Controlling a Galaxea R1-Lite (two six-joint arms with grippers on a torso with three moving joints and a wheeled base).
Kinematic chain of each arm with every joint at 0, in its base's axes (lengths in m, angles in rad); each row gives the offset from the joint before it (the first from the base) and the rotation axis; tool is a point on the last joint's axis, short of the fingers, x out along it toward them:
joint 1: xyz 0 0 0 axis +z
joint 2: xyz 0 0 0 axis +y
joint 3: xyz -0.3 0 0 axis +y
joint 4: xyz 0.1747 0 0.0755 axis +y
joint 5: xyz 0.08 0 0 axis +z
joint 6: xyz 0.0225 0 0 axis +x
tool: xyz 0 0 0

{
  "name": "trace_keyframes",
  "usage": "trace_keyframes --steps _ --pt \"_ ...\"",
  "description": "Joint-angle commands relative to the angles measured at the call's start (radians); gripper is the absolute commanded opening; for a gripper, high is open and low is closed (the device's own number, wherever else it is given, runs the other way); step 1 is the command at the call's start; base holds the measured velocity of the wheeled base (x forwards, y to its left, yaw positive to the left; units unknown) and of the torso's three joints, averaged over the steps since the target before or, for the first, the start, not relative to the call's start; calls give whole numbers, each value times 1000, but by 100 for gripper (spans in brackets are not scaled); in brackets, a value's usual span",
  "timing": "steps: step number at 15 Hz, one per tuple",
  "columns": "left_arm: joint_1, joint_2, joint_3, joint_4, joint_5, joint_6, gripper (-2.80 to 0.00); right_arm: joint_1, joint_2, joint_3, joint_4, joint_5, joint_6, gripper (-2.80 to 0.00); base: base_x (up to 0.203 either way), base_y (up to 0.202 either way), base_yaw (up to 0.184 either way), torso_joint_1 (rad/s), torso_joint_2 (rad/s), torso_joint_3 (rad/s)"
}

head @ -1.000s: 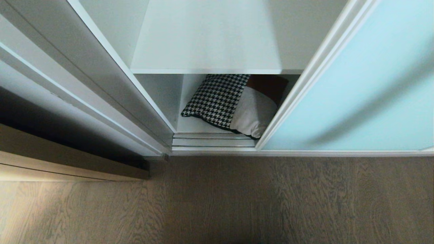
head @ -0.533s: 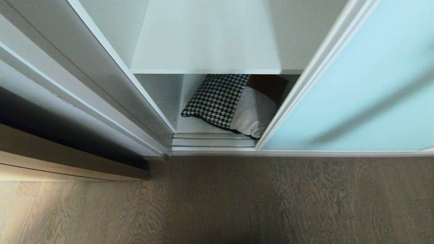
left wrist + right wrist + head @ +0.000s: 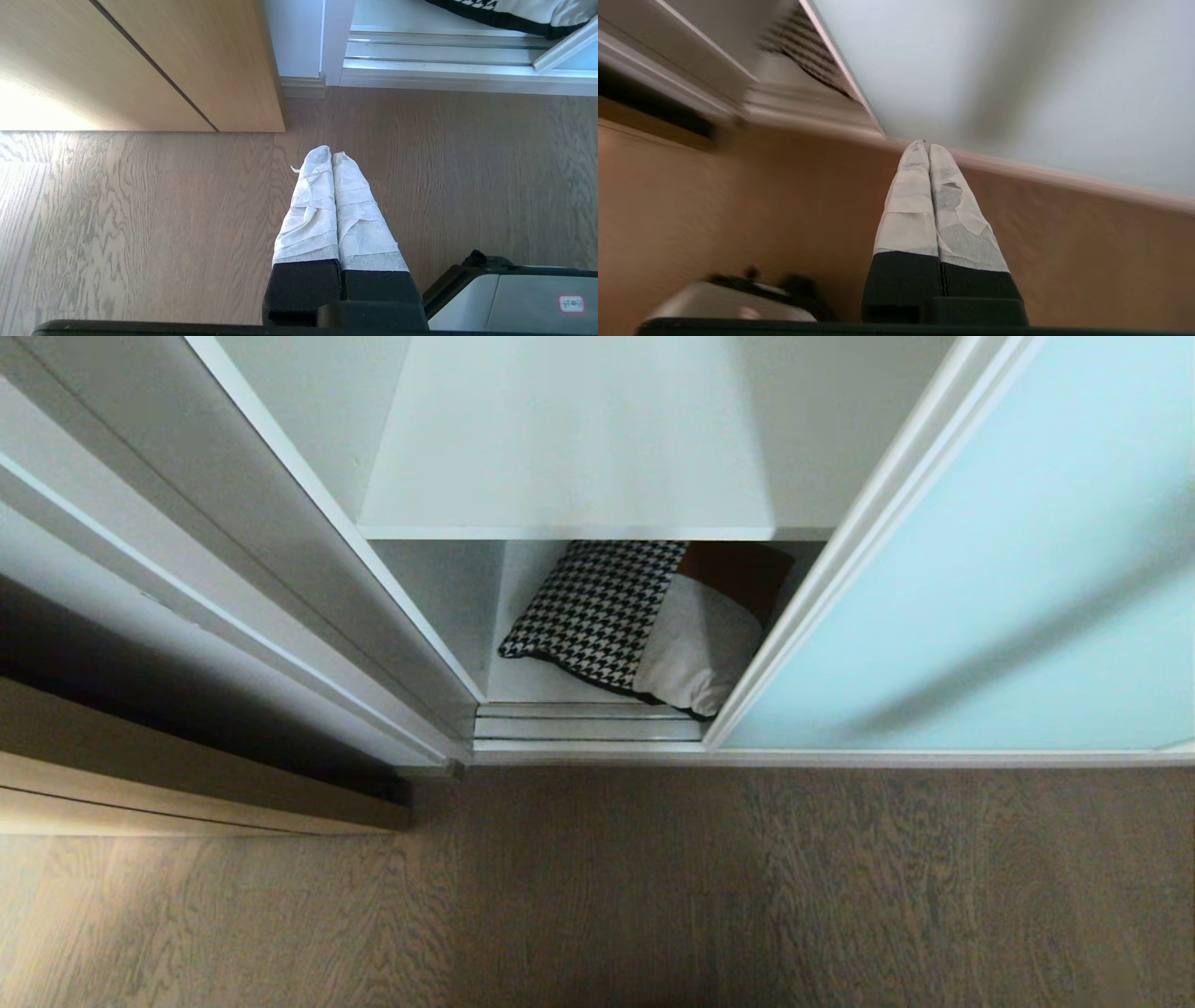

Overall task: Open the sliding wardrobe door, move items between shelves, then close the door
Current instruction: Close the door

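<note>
The cushion [image 3: 644,621] lies on the lowest shelf [image 3: 551,686], under the bare upper shelf [image 3: 569,448]. The sliding door [image 3: 980,588] covers the right part. My right pincer [image 3: 929,148], fingers pressed together, points toward this door. My left pincer [image 3: 331,157], also together, hangs over the floor [image 3: 140,210].
</note>
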Motion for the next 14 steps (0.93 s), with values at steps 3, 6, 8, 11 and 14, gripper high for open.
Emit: trace_keyframes --steps 3,6,8,11,14 --pt "0 0 0 0 0 0 -280 -29 -111 4 147 2 -6 -280 0 0 0 0 0 0" --pt "0 0 0 0 0 0 -280 -7 -6 -122 173 28 17 -280 0 0 0 0 0 0" --pt "0 0 0 0 0 0 -280 43 108 -223 182 58 42 -280 0 0 0 0 0 0" --pt "0 0 0 0 0 0 -280 84 308 -348 178 105 55 -280 0 0 0 0 0 0" --pt "0 0 0 0 0 0 -280 106 502 -465 148 219 56 -280 0 0 0 0 0 0"
